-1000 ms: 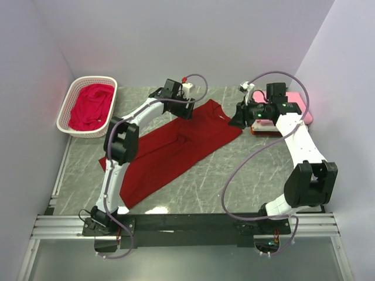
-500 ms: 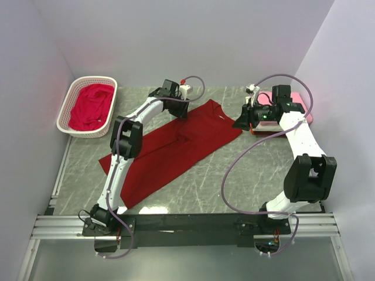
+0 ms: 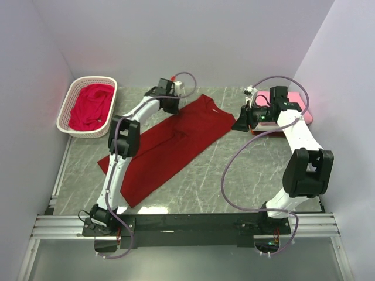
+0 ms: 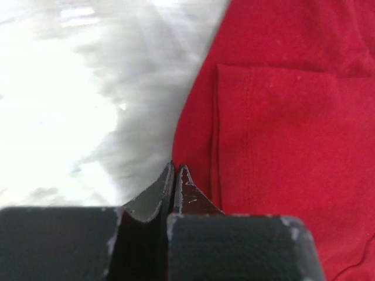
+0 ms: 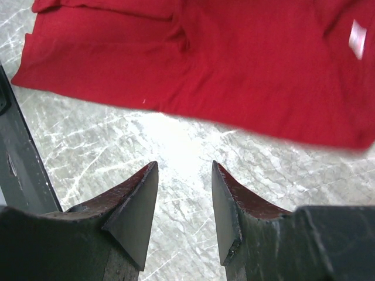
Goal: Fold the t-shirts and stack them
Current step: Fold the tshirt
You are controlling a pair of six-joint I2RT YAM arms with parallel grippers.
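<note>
Now my left pincer (image 4: 174, 171) pinches the limp, light shirt (image 4: 281, 134) by its edge; it should drape and drag. Meanwhile my right pincer (image 5: 184, 167) hangs open, empty.

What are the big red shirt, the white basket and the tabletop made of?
The big red shirt looks like soft matte knit cloth: it creases and shows stitched hems. The white basket seems moulded plastic, with a lattice wall. The tabletop looks like grey marble or a marble-print laminate: pale veins, slight sheen.

Glare whitens the blurred table (image 4: 47, 88); elsewhere evenly bright
</note>
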